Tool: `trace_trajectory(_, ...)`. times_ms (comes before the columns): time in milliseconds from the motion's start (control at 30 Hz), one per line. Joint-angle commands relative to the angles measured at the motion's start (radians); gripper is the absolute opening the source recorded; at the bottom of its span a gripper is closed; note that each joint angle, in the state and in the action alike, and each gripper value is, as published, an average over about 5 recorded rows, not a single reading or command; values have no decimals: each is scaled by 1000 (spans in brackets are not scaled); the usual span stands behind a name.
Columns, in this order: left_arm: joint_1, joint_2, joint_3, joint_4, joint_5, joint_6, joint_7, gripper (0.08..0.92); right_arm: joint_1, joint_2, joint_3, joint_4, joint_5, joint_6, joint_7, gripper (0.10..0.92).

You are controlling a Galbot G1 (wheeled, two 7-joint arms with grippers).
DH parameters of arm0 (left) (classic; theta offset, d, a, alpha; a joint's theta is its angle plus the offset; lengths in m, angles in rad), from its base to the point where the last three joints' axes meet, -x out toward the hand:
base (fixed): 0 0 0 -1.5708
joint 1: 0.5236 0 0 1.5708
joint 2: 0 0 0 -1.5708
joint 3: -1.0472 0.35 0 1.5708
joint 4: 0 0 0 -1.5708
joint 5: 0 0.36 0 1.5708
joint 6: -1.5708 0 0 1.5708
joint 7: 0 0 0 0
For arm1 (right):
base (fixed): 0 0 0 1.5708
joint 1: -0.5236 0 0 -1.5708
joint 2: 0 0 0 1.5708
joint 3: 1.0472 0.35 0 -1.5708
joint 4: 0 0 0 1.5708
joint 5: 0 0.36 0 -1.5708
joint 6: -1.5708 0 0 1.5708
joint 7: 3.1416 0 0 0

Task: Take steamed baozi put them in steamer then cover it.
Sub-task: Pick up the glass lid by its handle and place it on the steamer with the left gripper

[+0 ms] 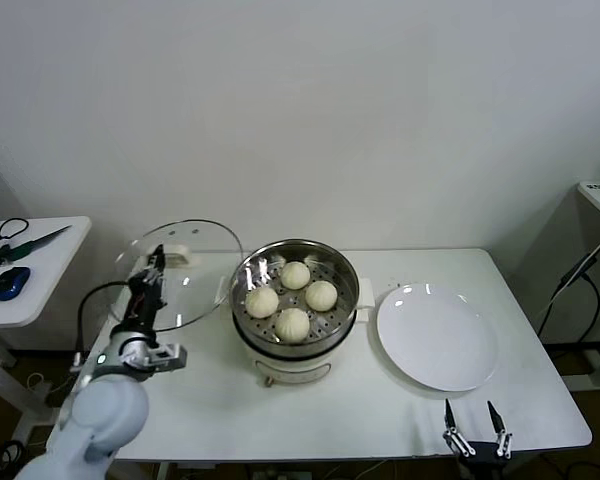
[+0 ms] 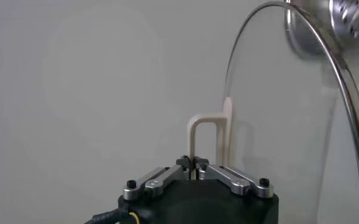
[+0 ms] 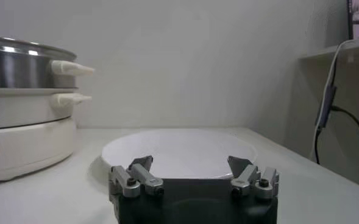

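Observation:
Several off-white baozi [image 1: 293,324] lie in the shiny steel steamer [image 1: 346,271] on its white pot base, at the middle of the table. Left of the steamer, my left gripper [image 1: 156,262] holds the clear glass cover [image 1: 195,245] tilted in the air above the table. In the left wrist view that gripper [image 2: 193,164] is shut on the cover's white handle [image 2: 205,129], and the glass disc [image 2: 289,122] stands on edge beside it. My right gripper [image 1: 472,418] is open near the table's front right edge; in its wrist view [image 3: 190,163] nothing lies between the fingers.
A flat white plate [image 1: 437,336] lies right of the steamer, just beyond the right gripper [image 3: 179,149]. The steamer's side handles [image 3: 69,68] stick out toward the plate. A small side table [image 1: 40,262] with tools stands at the far left.

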Motion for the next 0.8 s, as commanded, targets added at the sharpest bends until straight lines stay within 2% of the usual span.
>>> trace_trajectory(33,-174,-133,306,-82,226,216,230,134,-1,-9,-4,22,-12,-7,8,823)
trace_trajectory(400,-237,-388,454,19,445,230,284,134,0,-36,4,38,6,-10,9,823)
trace_trajectory(800,-208,-539,498,125,569,204,259,134,-4,-50,8,42,37,3,10,823)
